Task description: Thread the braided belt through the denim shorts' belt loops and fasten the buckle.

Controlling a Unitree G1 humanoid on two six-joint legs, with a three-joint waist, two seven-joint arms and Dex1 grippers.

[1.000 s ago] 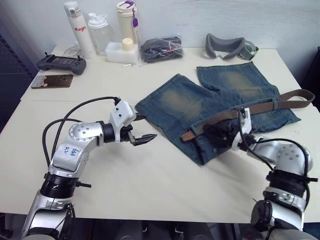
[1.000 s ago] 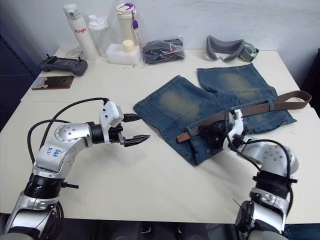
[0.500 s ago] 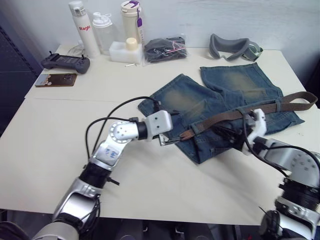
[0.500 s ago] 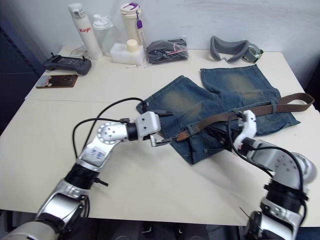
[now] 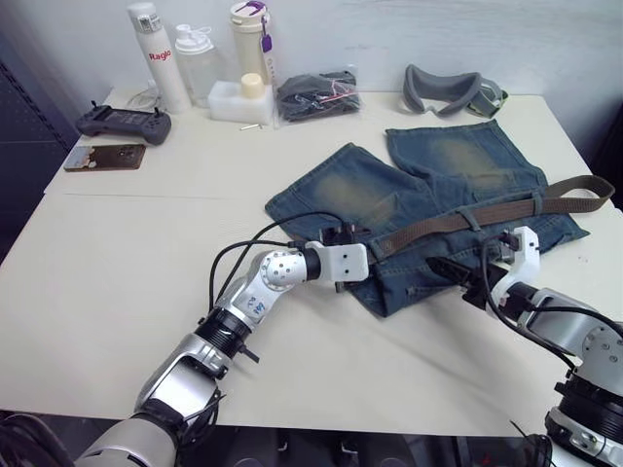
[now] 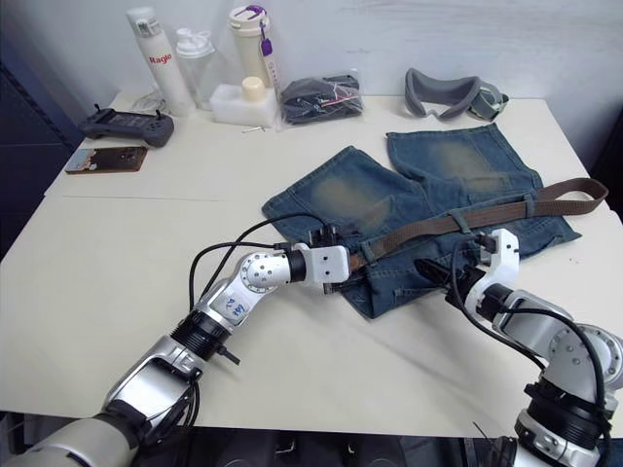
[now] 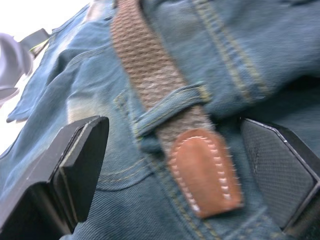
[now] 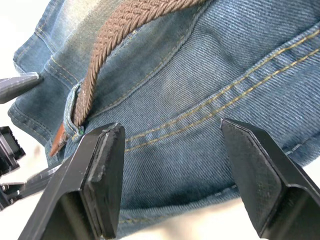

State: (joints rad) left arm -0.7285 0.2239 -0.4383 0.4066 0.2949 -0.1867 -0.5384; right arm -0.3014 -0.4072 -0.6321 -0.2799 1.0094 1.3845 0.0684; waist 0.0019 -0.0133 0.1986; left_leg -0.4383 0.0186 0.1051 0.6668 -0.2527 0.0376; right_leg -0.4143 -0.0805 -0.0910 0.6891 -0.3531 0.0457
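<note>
Left hand [image 7: 170,165] now wide astride belt [image 7: 150,75] tip on shorts [image 5: 409,195]; right hand [image 8: 175,170] wide, withdrawn.

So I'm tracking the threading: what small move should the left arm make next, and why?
Probably close the left gripper on the belt's leather tip. Its jaws stand open on either side of the tip, which has just come through a belt loop and lies free on the shorts.

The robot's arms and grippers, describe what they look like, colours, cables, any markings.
Both arms are silver-grey metal with rounded joints, black collars and loose black cables. The left arm carries blue handwritten marks on a white sticker. The left gripper and right gripper each have a white wrist block and two black wedge-shaped fingers.
</note>
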